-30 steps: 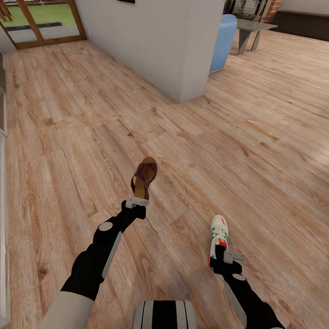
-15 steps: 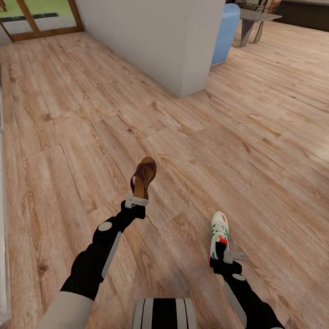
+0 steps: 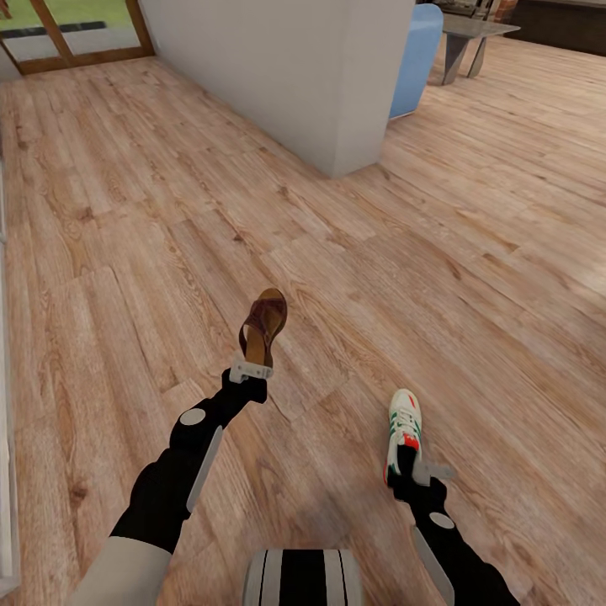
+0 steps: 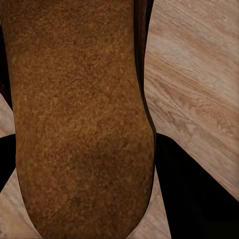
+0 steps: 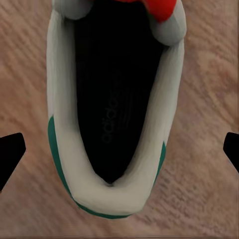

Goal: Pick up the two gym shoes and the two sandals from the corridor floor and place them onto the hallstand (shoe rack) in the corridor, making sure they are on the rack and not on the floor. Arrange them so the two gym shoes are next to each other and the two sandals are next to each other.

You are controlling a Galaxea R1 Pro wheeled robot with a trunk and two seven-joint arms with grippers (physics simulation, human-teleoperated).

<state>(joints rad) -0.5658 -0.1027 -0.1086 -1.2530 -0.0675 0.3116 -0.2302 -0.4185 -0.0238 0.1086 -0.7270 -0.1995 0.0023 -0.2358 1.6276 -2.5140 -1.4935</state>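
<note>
The left end effector [image 3: 250, 368] is clamped on the heel of a dark reddish-brown leather sandal with a tan sole [image 3: 263, 325], carried above the light wood-plank corridor floor [image 3: 126, 252]. Right of the sandal, the right end effector [image 3: 418, 470] is open around a white lace-up gym shoe with green stripes [image 3: 403, 429] at its heel collar. Both look light; the sandal's flexible straps likely favour the stiffer sole

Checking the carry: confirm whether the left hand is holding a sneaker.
No, the left hand grips a brown sandal; the sneaker is between the right hand's open fingers.
</note>
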